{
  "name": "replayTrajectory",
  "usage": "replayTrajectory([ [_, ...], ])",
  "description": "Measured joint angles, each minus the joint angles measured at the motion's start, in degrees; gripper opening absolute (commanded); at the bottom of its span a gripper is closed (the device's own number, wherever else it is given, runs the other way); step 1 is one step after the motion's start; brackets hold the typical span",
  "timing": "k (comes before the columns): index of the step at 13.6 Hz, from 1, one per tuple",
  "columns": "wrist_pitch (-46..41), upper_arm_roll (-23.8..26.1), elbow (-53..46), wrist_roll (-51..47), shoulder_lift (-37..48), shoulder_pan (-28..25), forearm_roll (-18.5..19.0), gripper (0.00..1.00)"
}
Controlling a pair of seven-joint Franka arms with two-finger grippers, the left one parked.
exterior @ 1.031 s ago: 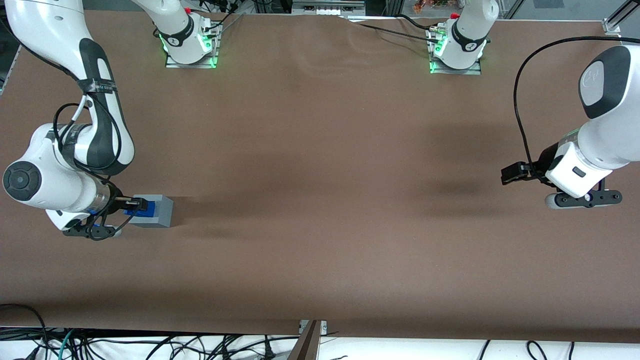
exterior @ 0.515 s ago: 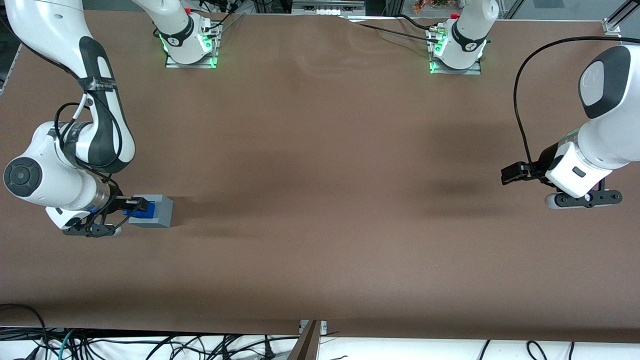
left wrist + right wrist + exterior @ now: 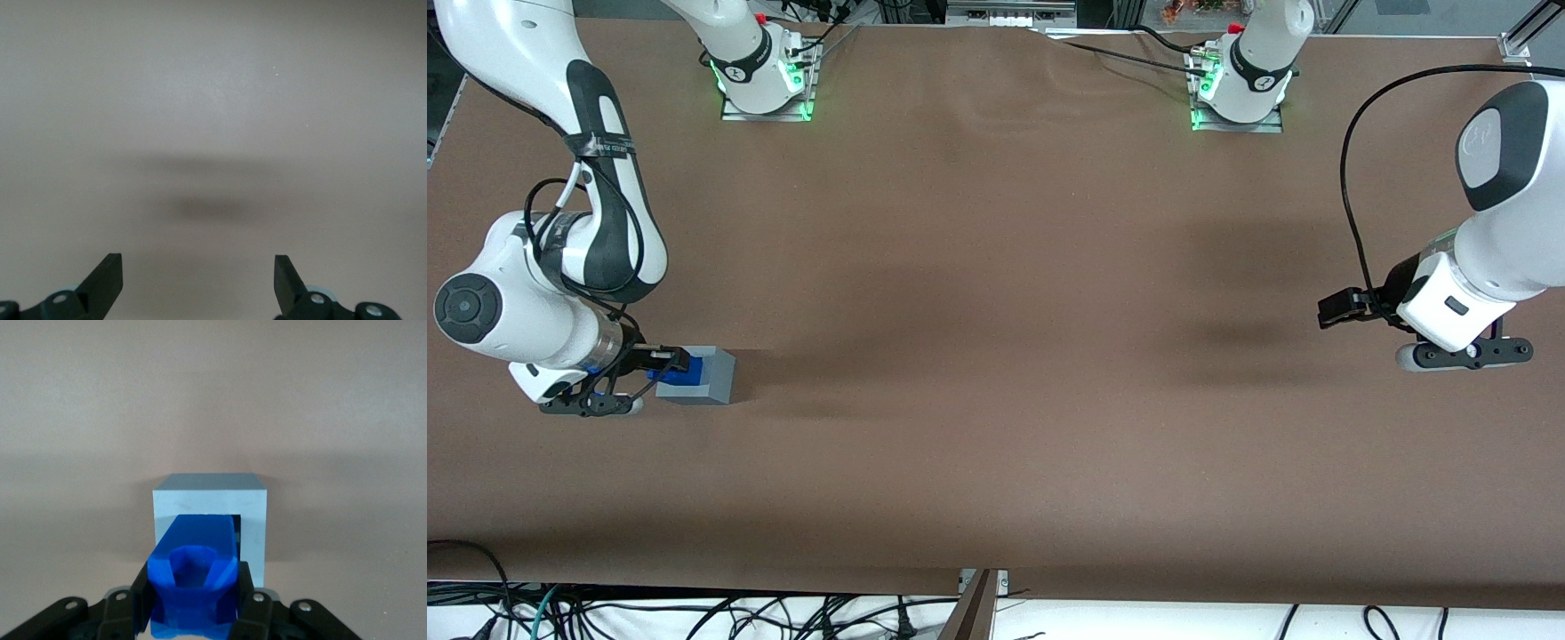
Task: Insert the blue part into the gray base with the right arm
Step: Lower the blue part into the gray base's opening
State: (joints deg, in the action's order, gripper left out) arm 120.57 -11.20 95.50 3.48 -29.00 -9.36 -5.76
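Observation:
The gray base [image 3: 713, 375] stands on the brown table at the working arm's end. In the right wrist view the gray base [image 3: 210, 495] shows a dark square socket in the face toward the gripper. My right gripper [image 3: 665, 361] is above the base, pointing down at it, and is shut on the blue part [image 3: 680, 377]. In the right wrist view the gripper [image 3: 193, 590] clamps the blue part [image 3: 197, 543] on both sides. The part's leading end sits at the socket's mouth, covering most of it. How deep it reaches is hidden.
The brown table cloth [image 3: 996, 356] spreads wide toward the parked arm's end. Two arm bases with green lights [image 3: 765, 80] [image 3: 1236, 89] stand at the edge farthest from the front camera. Cables lie under the near edge.
The right arm's wrist and elbow have shifted slightly away from the front camera. The gripper stays shut on the blue part at the base; the base has not moved.

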Motion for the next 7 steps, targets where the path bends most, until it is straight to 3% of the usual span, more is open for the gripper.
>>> replayTrajectory([
  [7,0.95,-0.01,1.59,0.67,0.90,0.01,0.00,0.26],
])
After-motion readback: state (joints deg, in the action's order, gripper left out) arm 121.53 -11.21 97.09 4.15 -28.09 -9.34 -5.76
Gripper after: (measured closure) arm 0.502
